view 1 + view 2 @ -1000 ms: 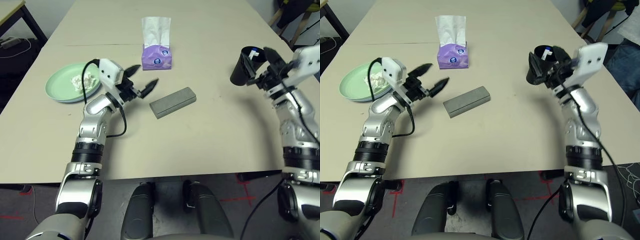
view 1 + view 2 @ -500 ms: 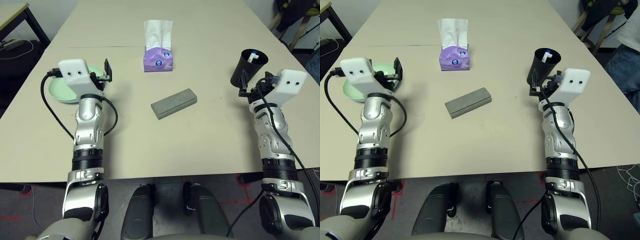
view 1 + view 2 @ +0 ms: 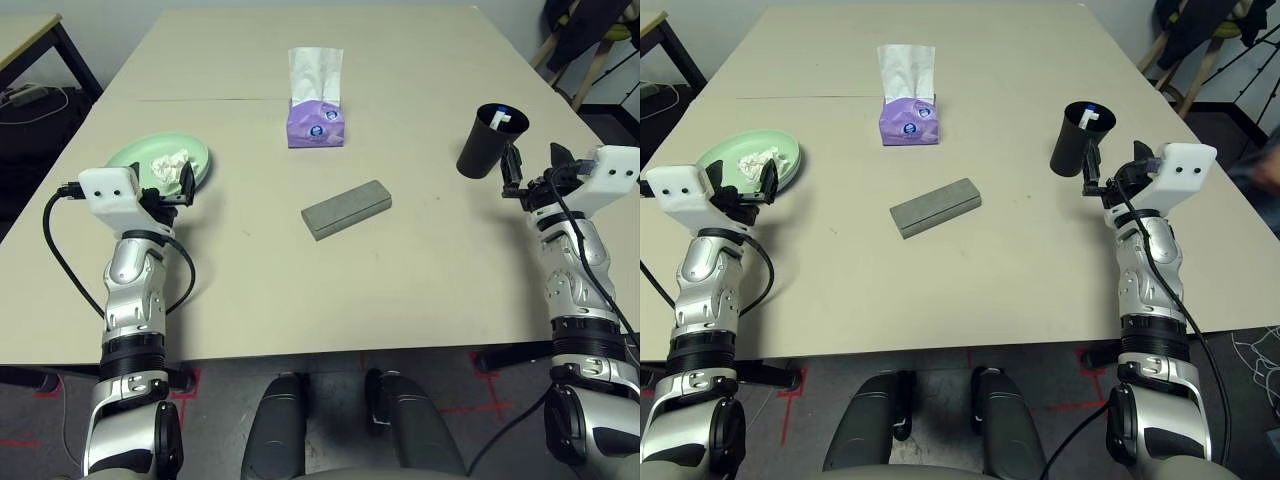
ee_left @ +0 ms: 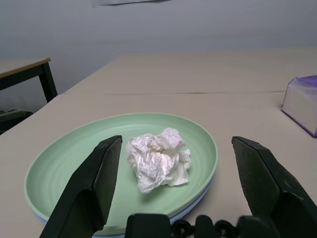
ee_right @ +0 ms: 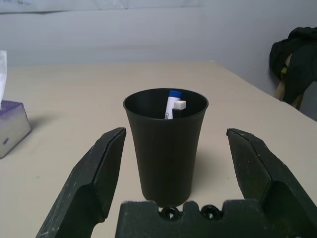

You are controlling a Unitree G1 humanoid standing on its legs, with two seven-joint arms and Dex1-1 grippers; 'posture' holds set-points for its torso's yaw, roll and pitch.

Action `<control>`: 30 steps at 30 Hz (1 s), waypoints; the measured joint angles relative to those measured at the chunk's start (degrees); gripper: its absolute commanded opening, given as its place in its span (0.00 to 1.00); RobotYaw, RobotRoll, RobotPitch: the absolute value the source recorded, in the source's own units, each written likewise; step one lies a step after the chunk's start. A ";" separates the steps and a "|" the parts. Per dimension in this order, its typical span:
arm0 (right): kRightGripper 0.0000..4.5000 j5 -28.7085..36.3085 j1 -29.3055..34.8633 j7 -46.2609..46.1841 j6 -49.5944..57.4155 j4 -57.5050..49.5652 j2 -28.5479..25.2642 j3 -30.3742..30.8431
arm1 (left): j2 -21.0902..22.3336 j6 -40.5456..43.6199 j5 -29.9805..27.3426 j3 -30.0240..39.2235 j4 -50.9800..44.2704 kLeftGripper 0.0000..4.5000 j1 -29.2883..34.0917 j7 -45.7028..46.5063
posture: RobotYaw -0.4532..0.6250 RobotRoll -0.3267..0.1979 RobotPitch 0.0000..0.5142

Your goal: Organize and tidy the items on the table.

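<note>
Plates: smooth pale green round plate (image 4: 64, 163) stacked on a pale blue one, at the table's left.
Tissue: crumpled white tissue wad (image 4: 159, 165) lying on the green plate.
Case: long grey matte glasses case (image 3: 346, 208), mid-table.
Cup: tapered black cup (image 5: 166, 144) at right, upright, white marker pen (image 5: 172, 106) inside.
Table: smooth light beige tabletop (image 3: 400, 270).
Left gripper (image 4: 182, 173): fingers apart, empty, facing the plate.
Right gripper (image 5: 184, 168): fingers apart, empty, facing the cup.
Beyond: purple tissue box (image 3: 316, 122).

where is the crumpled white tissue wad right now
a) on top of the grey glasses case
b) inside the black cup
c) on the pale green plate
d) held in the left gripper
c: the crumpled white tissue wad lies loose on the pale green plate, with the left gripper open in front of it and touching nothing.
</note>
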 measured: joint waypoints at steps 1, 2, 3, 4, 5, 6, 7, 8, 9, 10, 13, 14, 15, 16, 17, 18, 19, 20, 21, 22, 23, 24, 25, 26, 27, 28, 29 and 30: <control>0.99 0.01 0.01 -0.16 0.56 -0.46 0.30 0.14 | 0.16 0.21 0.01 -0.05 0.51 1.00 -0.10 0.00 | 0.48 0.62 0.24; 0.99 0.03 0.05 -0.31 0.95 -0.79 0.53 0.27 | 0.18 0.31 0.01 -0.10 0.76 1.00 -0.12 0.00 | 0.48 0.62 0.24; 0.99 0.03 0.20 -0.47 1.26 -1.23 0.65 0.42 | 0.17 0.45 0.01 -0.21 0.83 1.00 -0.11 0.00 | 0.48 0.62 0.24; 0.99 0.01 0.44 -0.61 1.58 -1.71 0.70 0.60 | 0.17 0.81 -0.05 -0.23 0.83 1.00 -0.12 -0.03 | 0.48 0.62 0.24; 0.99 0.00 0.79 -0.77 1.83 -2.38 0.79 0.71 | 0.16 1.25 -0.31 -0.22 0.83 1.00 -0.12 -0.16 | 0.47 0.62 0.24; 0.99 -0.01 1.05 -0.79 1.87 -2.79 0.82 0.85 | 0.16 1.56 -0.52 -0.22 0.83 1.00 -0.12 -0.33 | 0.47 0.62 0.24; 0.99 -0.01 1.24 -0.71 1.87 -3.02 0.81 1.05 | 0.16 1.83 -0.63 -0.22 0.83 1.00 -0.12 -0.43 | 0.47 0.62 0.23; 0.99 0.00 1.50 -0.62 1.87 -3.24 0.82 1.21 | 0.16 2.05 -0.70 -0.23 0.82 1.00 -0.12 -0.48 | 0.47 0.62 0.23; 0.99 0.00 1.80 -0.61 1.87 -3.57 0.84 1.24 | 0.16 2.22 -0.75 -0.23 0.82 1.00 -0.12 -0.50 | 0.47 0.62 0.23; 0.99 0.00 2.11 -0.61 1.87 -3.98 0.85 1.25 | 0.17 2.50 -0.82 -0.22 0.82 1.00 -0.12 -0.54 | 0.47 0.62 0.23; 0.99 0.00 2.78 -0.85 1.88 -5.31 1.03 1.27 | 0.19 3.09 -1.15 -0.22 0.82 1.00 -0.13 -0.80 | 0.46 0.62 0.23; 0.99 0.00 3.00 -1.07 1.89 -5.72 1.12 1.26 | 0.19 3.15 -1.30 -0.22 0.80 1.00 -0.15 -0.86 | 0.46 0.62 0.23; 0.99 0.00 3.18 -1.35 1.94 -6.03 1.14 1.24 | 0.19 3.18 -1.35 -0.21 0.80 1.00 -0.21 -0.85 | 0.46 0.62 0.23; 0.99 0.00 3.48 -2.06 2.04 -6.45 1.24 1.14 | 0.20 3.18 -1.37 -0.19 0.80 1.00 -0.30 -0.82 | 0.46 0.62 0.23; 0.99 -0.01 3.87 -2.79 2.17 -6.88 1.40 1.01 | 0.21 3.17 -1.37 -0.15 0.80 1.00 -0.38 -0.69 | 0.46 0.62 0.23; 0.99 -0.01 4.23 -3.51 2.44 -7.18 1.57 0.86 | 0.21 3.16 -1.37 -0.11 0.80 1.00 -0.47 -0.40 | 0.45 0.62 0.23; 0.99 -0.01 4.54 -4.25 2.71 -7.38 1.83 0.62 | 0.20 3.13 -1.36 -0.08 0.80 1.00 -0.57 -0.14 | 0.45 0.62 0.23; 0.99 -0.02 4.80 -4.85 2.91 -7.43 1.89 0.54 | 0.17 3.08 -1.35 -0.09 0.80 1.00 -0.67 0.15 | 0.45 0.62 0.23; 0.99 -0.08 5.10 -5.33 3.02 -7.52 1.89 0.50 | 0.04 3.02 -1.33 -0.10 0.78 1.00 -0.77 0.58 | 0.45 0.62 0.23; 0.99 -0.11 5.29 -5.58 3.12 -7.77 1.89 0.51 | -0.11 3.00 -1.33 -0.12 0.77 1.00 -0.82 0.77 | 0.45 0.62 0.23; 0.99 -0.11 5.46 -5.84 3.21 -8.16 1.89 0.51 | -0.30 2.95 -1.31 -0.16 0.76 1.00 -0.83 1.05 | 0.44 0.62 0.23; 0.99 -0.12 5.55 -6.01 3.34 -8.55 1.89 0.51 | -0.56 2.84 -1.29 -0.19 0.76 1.00 -0.83 1.28 | 0.44 0.62 0.23; 0.99 -0.12 5.55 -6.13 3.48 -8.82 1.89 0.53 | -0.80 2.73 -1.28 -0.28 0.77 1.00 -0.83 1.57 | 0.44 0.62 0.24; 0.99 -0.14 5.55 -6.24 3.60 -9.14 1.89 0.55 | -0.97 2.65 -1.27 -0.32 0.77 1.00 -0.84 1.63 | 0.44 0.62 0.24; 0.99 -0.16 5.55 -6.34 3.63 -9.27 1.89 0.57 | -1.08 2.59 -1.25 -0.33 0.77 1.00 -0.85 1.67 | 0.45 0.62 0.24; 0.99 -0.28 5.55 -6.47 3.69 -9.33 1.89 0.65 | -1.19 2.50 -1.23 -0.36 0.77 1.00 -0.90 1.76 | 0.45 0.62 0.24; 0.99 -0.58 5.55 -6.59 3.80 -9.35 1.92 0.80 | -1.32 2.47 -1.22 -0.39 0.77 1.00 -0.95 1.79 | 0.45 0.62 0.24; 0.99 -0.67 5.55 -6.66 3.89 -9.39 1.99 1.04 | -1.43 2.46 -1.22 -0.43 0.77 1.00 -1.01 1.79 | 0.45 0.62 0.24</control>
